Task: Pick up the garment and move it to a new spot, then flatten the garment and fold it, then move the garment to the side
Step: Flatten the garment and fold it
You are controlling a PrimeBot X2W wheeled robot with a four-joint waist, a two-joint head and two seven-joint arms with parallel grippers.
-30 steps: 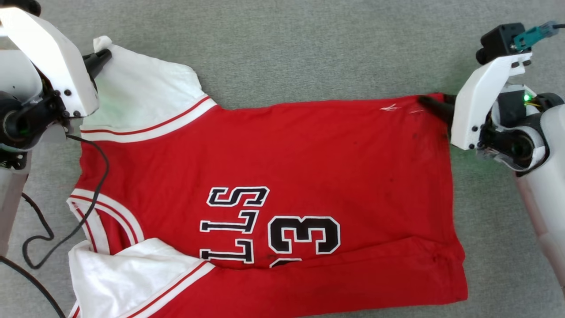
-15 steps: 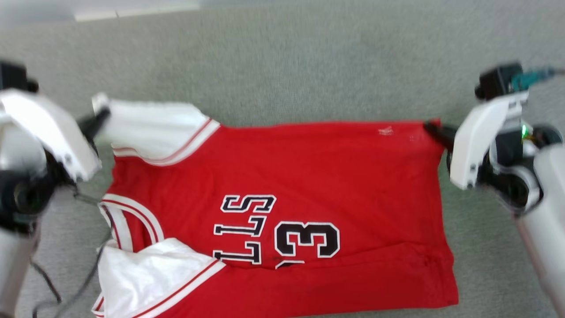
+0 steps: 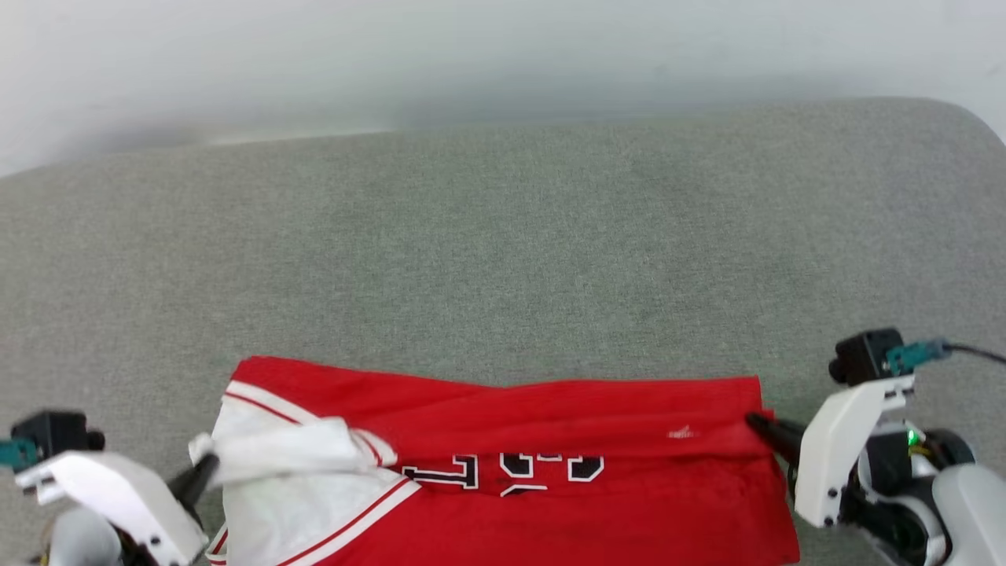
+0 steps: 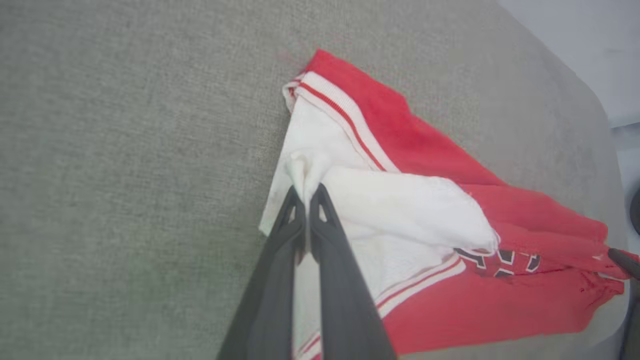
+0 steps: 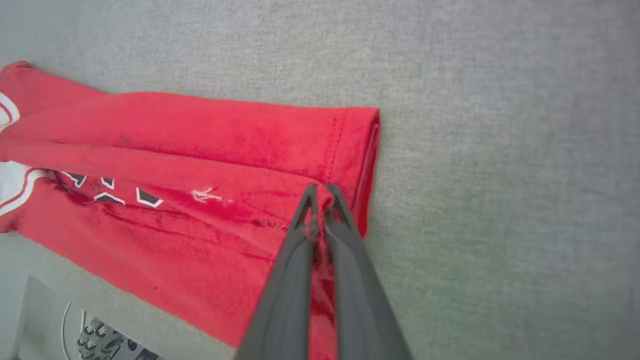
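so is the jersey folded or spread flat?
Mid-fold: a red layer of the garment is doubled over, hiding part of the lettering.

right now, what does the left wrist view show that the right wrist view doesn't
Left wrist view: the left gripper shut on the white sleeve, with its striped trim. Right wrist view: the right gripper shut on the red hem corner. Both: the garment, folded over itself with black lettering peeking out, on the grey surface.
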